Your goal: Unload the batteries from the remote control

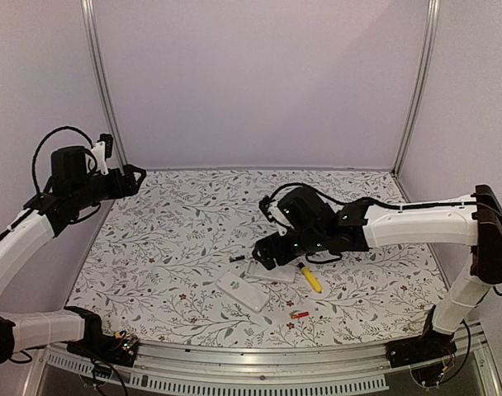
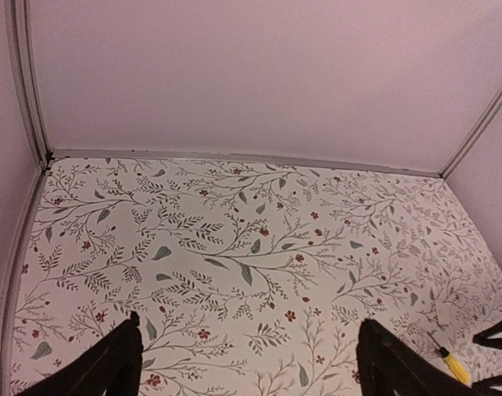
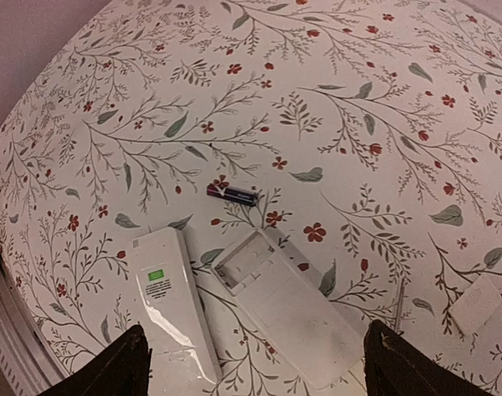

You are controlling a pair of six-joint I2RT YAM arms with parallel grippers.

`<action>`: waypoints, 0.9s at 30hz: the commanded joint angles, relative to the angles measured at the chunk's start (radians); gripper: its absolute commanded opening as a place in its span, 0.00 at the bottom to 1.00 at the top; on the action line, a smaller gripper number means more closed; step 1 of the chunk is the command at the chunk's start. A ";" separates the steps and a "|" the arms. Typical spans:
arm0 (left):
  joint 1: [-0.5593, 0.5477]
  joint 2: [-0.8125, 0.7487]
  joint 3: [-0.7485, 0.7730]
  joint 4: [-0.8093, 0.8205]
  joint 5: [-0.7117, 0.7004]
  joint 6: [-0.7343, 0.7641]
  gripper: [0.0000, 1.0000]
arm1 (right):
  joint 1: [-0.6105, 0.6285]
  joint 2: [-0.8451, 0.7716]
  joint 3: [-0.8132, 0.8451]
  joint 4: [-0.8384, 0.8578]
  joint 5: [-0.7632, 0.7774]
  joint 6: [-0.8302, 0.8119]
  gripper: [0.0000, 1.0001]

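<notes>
Two white remotes lie side by side under my right gripper [image 3: 255, 375], which is open and empty just above them. One remote [image 3: 170, 305] lies back up and has a green sticker. The other remote [image 3: 300, 318] has its battery bay [image 3: 247, 264] open and empty. A dark battery [image 3: 231, 194] lies on the cloth just beyond them, and also shows in the top view [image 1: 237, 259]. A red-orange battery lies near the front edge. My left gripper [image 1: 135, 176] is open and empty, held high at the far left.
A yellow-handled screwdriver [image 1: 310, 278] lies right of the remotes; its shaft [image 3: 398, 304] shows in the right wrist view. A small white cover [image 3: 475, 304] lies at the right. The walls [image 1: 259, 82] close in the floral cloth [image 1: 177, 223] on three sides.
</notes>
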 commanded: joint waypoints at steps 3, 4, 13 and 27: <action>-0.005 0.100 0.149 0.019 0.071 0.001 0.89 | -0.144 -0.160 -0.212 0.018 0.069 0.146 0.87; -0.011 0.124 0.184 0.019 0.081 0.001 0.89 | -0.159 -0.182 -0.240 0.015 0.072 0.163 0.86; -0.043 0.253 0.234 0.049 0.097 0.027 0.89 | -0.197 -0.224 -0.342 -0.002 -0.003 0.236 0.85; -0.138 0.342 0.227 -0.024 0.070 0.064 0.89 | 0.064 -0.051 -0.228 0.104 -0.094 0.183 0.87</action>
